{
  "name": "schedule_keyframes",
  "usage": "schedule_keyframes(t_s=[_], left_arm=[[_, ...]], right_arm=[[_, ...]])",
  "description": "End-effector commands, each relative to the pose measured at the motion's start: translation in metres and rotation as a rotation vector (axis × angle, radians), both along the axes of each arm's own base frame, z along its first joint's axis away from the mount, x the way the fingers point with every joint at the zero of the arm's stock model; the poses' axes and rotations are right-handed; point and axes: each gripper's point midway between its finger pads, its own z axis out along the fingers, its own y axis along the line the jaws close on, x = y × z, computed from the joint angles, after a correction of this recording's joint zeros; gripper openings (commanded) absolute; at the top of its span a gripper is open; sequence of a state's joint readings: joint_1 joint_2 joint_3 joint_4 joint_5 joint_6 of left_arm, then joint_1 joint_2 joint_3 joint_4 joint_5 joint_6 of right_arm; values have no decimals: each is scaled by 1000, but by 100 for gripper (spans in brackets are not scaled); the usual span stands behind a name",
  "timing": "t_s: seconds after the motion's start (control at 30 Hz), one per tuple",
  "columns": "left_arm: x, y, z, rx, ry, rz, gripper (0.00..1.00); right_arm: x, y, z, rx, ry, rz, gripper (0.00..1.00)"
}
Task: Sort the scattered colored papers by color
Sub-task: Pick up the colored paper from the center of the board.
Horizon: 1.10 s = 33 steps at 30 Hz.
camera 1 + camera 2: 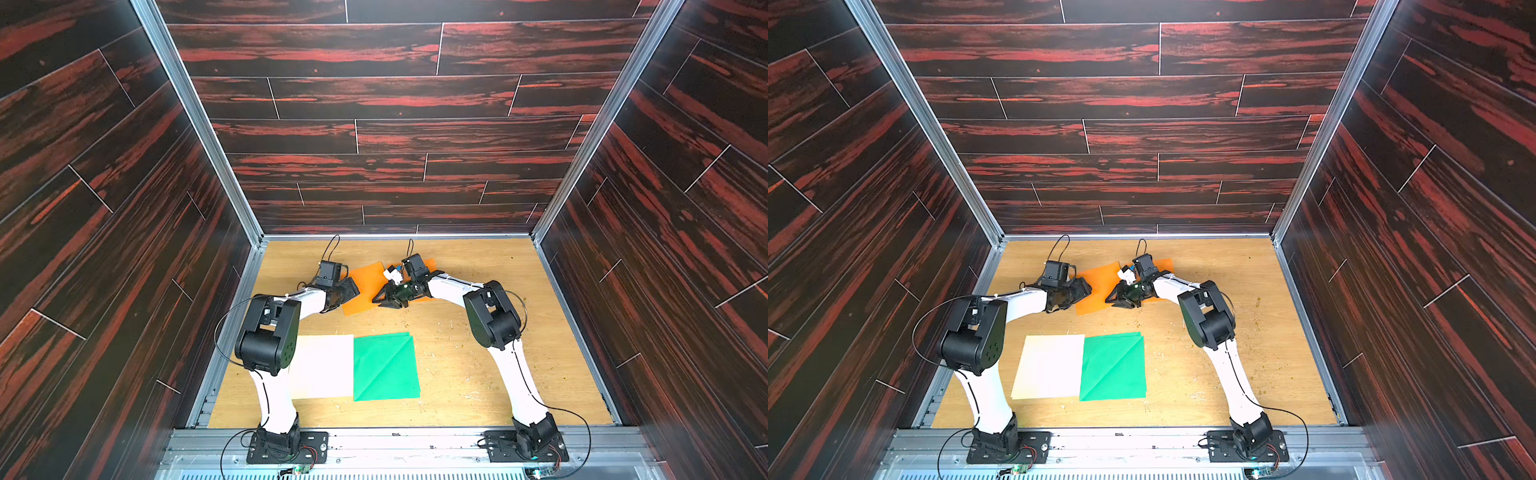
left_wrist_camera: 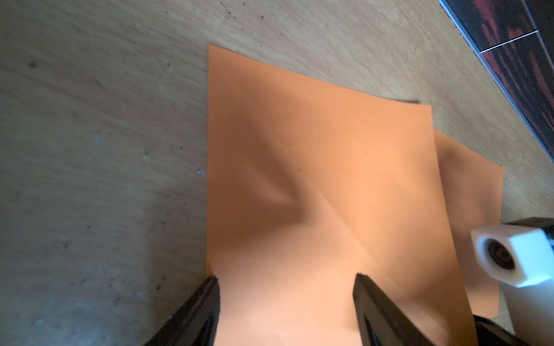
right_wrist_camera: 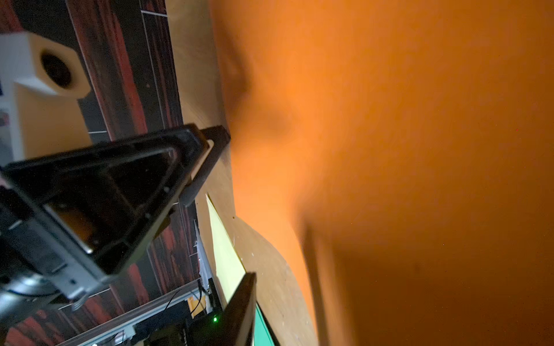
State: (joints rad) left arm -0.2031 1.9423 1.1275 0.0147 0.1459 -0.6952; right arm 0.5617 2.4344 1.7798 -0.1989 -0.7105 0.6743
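Squaring up the two orange sheets [image 1: 363, 286], overlapped askew by the tabletop's [image 1: 478, 374] far edge; white paper [image 1: 324, 365] and green paper [image 1: 384, 365] touching near the front edge. Left gripper [image 2: 286, 277] wide open astride the upper one; right gripper [image 1: 387, 301] parted, nothing seen between. Next, probably: nudge into line. Crumb-strewn wood; dark red-streaked walls [image 1: 374, 104].

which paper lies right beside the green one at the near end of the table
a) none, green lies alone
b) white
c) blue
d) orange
b: in a top view the white paper lies flat right beside the green paper, while the orange papers lie farther back.
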Motion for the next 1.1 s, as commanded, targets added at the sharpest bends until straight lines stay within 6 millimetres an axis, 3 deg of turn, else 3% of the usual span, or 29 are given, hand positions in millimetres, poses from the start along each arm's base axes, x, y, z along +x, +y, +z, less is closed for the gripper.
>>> schedule_keyframes(t_s=[0.0, 0.4, 0.63, 1.07], left_arm=[[-50, 6, -53, 39, 232, -11, 75], [-56, 8, -54, 25, 229, 10, 69], [-65, 7, -60, 7, 232, 23, 68], [-75, -6, -63, -25, 222, 23, 67]], right_arm=[[-3, -2, 7, -8, -14, 4, 37], [11, -5, 7, 0, -19, -92, 37], [37, -6, 10, -1, -36, -246, 33], [62, 4, 16, 104, 24, -412, 32]])
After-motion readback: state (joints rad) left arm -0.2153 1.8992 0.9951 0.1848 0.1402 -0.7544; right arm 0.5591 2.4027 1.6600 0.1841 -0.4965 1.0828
